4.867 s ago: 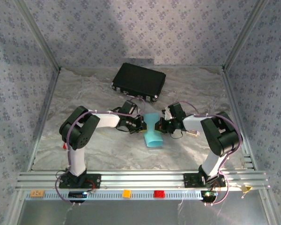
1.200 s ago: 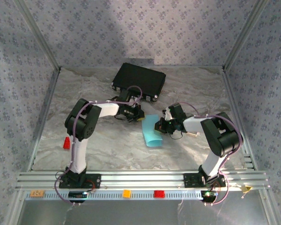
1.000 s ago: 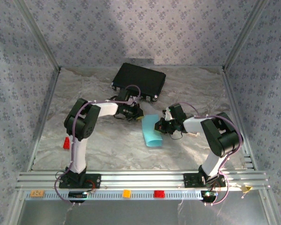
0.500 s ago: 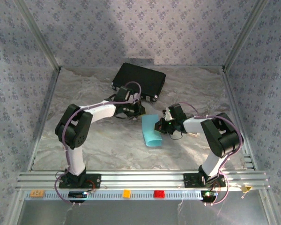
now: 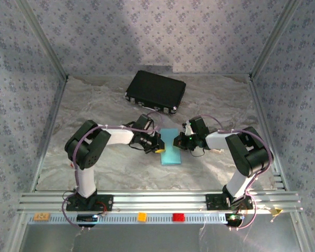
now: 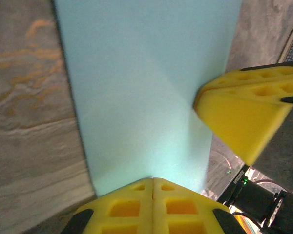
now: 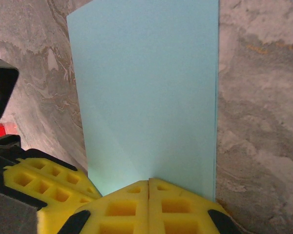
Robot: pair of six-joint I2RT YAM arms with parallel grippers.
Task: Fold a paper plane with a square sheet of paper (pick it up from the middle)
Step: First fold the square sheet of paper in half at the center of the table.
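Both tools have their yellow tips shut tight. The left tool point(image 6: 153, 180) and right tool point(image 7: 149, 181) appear to press the left and right edges of the square sheet of paper point(image 5: 170, 149), which lies mid-surface as a flat rectangle. Press lightly when creasing, since the thin matte paper will likely skid on the smooth marbled surface point(image 5: 121, 173).

Brings the left gripper point(image 5: 158, 149), yellow fingers point(image 6: 132, 209) pressed together, back from beside the black rectangular hard case point(image 5: 156, 90) at the far side to the left edge of the thin light blue sheet of paper point(image 5: 171, 151). Flattens that paper too: no more curled, rounded near end lifting off the table point(image 5: 110, 168), but a flat, narrow, straight-edged rectangle.
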